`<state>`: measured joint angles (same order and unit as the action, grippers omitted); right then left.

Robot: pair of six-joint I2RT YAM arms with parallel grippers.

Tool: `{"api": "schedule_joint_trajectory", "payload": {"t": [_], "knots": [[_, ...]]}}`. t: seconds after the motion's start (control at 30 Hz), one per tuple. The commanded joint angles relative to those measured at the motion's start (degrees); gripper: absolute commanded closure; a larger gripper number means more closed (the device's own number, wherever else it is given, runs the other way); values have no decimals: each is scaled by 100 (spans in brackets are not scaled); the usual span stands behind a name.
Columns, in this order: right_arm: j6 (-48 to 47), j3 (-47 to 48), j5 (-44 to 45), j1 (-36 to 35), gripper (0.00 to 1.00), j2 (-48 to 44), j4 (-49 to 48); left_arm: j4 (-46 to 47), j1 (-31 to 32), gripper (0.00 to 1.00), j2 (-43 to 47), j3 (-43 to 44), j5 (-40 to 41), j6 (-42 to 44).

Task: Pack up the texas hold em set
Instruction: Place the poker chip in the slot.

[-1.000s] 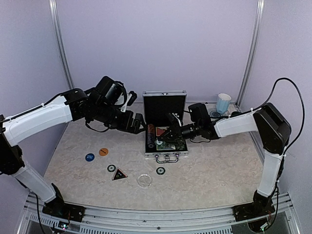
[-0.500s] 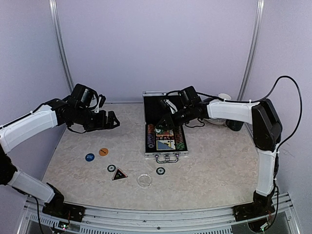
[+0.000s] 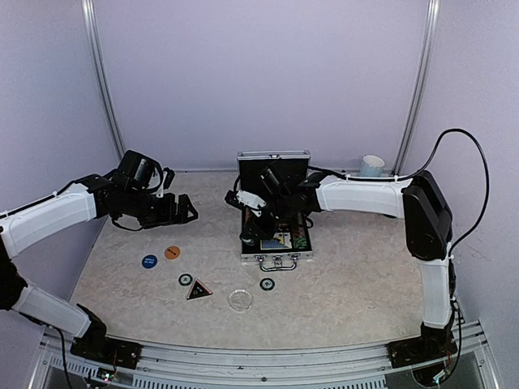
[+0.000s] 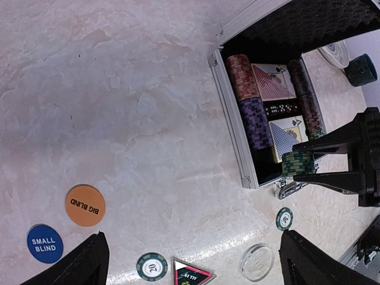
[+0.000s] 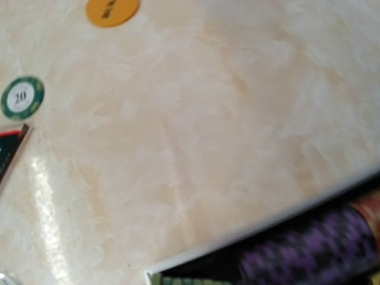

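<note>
BIG BLIND orange disc [image 4: 85,205], SMALL BLIND blue disc [image 4: 44,244] left of briefcase [image 4: 230,107], right gripper [image 4: 295,166] pinching green chip stack [image 4: 300,160] at its front edge, left gripper [image 3: 188,212] wide

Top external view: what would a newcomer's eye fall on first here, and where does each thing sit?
The open silver briefcase at mid-table, packed with chip rows and card decks, draws the eye first. Over its near end the right gripper holds a green chip stack. Left of the case lie loose pieces: a blue disc, an orange disc and a black triangle.
</note>
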<state>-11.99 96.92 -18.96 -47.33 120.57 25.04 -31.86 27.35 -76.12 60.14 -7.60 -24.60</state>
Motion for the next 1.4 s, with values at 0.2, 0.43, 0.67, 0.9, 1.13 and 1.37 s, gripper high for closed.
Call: {"api": "schedule_joint_trajectory", "payload": {"t": [0.2, 0.43, 0.67, 0.9, 1.13, 1.37], "knots": [[-1429, 210, 1376, -424, 100, 283, 78, 204, -28, 1, 161, -289, -110, -108], [-1702, 63, 1641, -435, 100, 344, 6, 278, -28, 1, 172, -413, -188, -167], [-1861, 98, 1620, -476, 99, 405, -1, 294, -28, 1, 159, -424, -207, -185], [-1966, 105, 1384, -538, 99, 419, 68, 335, -28, 1, 128, -485, -229, -211], [-2007, 134, 1303, -588, 99, 530, 199, 355, -28, 1, 124, -503, -238, -203], [-2033, 227, 1414, -593, 93, 677, 234, 364, -28, 1, 102, -512, -260, -196]]}}
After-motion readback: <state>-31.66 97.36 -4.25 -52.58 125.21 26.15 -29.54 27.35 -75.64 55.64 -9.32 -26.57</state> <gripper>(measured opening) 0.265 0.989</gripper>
